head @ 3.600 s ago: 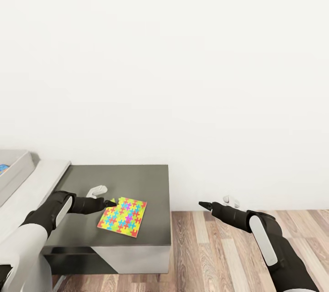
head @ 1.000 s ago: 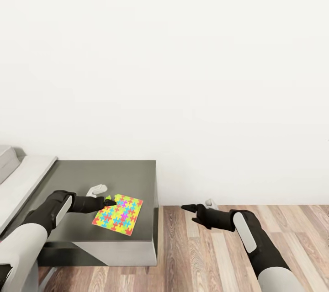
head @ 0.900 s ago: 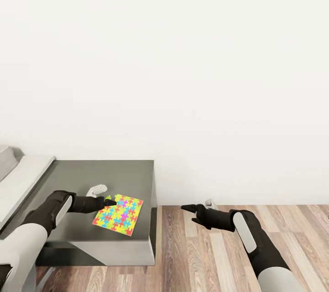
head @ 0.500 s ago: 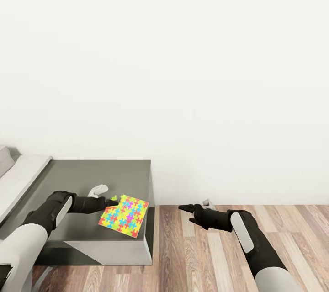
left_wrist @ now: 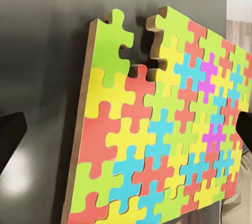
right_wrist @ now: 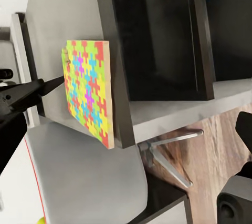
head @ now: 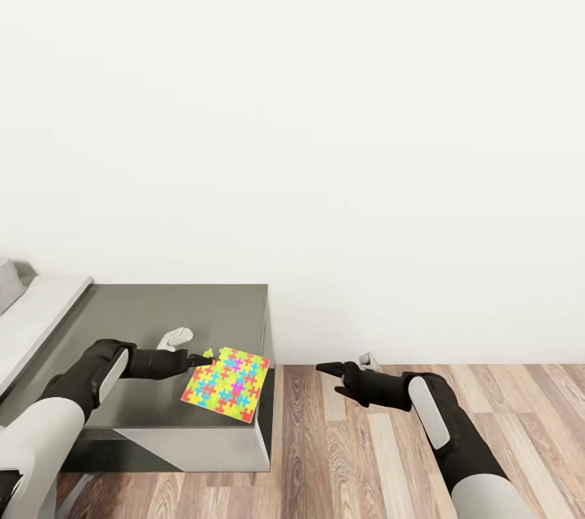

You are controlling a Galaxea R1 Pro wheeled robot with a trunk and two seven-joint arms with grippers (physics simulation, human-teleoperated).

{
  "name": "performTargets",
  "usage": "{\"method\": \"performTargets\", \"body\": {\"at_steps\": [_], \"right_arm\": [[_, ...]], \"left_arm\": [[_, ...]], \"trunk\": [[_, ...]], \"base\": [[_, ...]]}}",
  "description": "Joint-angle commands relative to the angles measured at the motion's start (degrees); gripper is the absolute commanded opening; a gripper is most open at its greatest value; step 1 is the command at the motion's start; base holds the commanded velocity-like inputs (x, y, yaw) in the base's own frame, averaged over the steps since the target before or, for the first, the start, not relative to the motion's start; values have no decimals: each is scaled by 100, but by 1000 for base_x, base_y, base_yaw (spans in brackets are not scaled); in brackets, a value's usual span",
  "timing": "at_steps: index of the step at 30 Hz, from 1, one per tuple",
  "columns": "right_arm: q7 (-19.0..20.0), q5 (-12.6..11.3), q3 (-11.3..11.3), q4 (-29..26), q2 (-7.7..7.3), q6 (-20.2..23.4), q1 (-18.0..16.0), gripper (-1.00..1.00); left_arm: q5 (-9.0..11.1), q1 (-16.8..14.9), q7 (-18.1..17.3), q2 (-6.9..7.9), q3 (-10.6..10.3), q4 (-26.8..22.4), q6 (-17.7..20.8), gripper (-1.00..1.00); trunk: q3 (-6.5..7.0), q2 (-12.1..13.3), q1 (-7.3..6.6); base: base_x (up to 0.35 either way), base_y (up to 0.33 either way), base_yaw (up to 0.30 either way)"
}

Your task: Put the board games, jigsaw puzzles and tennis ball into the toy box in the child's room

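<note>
— Where is the puzzle?

— The thin flat jigsaw puzzle [head: 226,386] of yellow, pink, blue and green interlocking pieces lies on my low dark grey side unit [head: 162,324], at its front right corner, 1 edge reaching the unit's edge.

— Your end effectors?

— My left end effector [head: 200,358] touches the puzzle's far left corner, fingers spread apart. My right end effector [head: 327,369] hovers over the wood-plank floor [head: 366,462]; its fingers' spacing I cannot tell.
</note>
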Motion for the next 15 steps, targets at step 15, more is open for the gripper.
{"method": "performTargets", "body": {"at_steps": [15], "right_arm": [[52, 44, -28, -5, 8, 33, -10, 100]], "left_arm": [[42, -3, 4, 1, 2, -1, 53, 100]], "trunk": [[-7, -6, 1]], "base": [[0, -2, -7]]}}
